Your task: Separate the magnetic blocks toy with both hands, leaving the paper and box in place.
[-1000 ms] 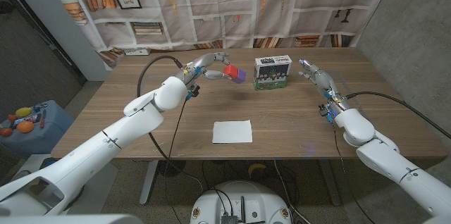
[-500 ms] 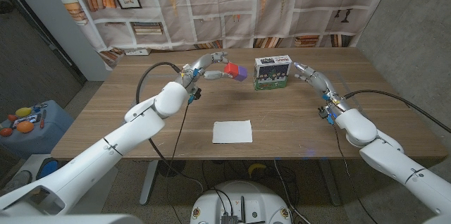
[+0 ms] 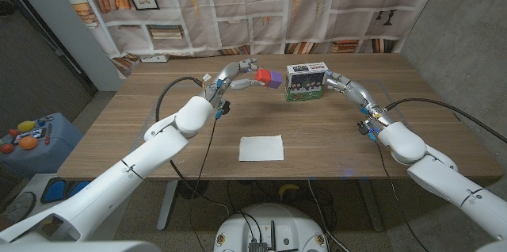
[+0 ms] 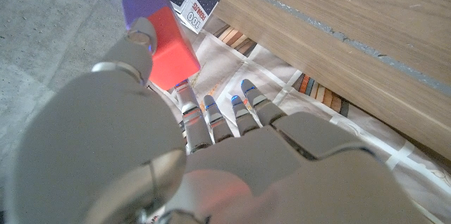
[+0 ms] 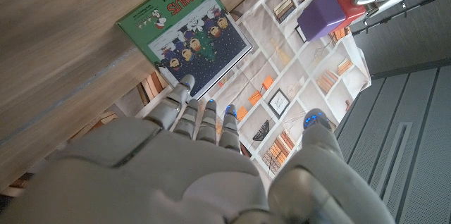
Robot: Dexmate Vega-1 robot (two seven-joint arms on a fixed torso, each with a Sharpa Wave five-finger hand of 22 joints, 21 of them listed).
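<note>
- Now our left hand [image 3: 238, 75] holds the joined red-and-purple magnetic blocks toy [image 3: 265, 79] aloft, just left of the green printed cardboard box [image 3: 306, 81].
- Our right hand [image 3: 336, 83], fingers spread and empty, is beside that box — the approach step.
- Next we judge it must pinch the purple block and pull.
</note>
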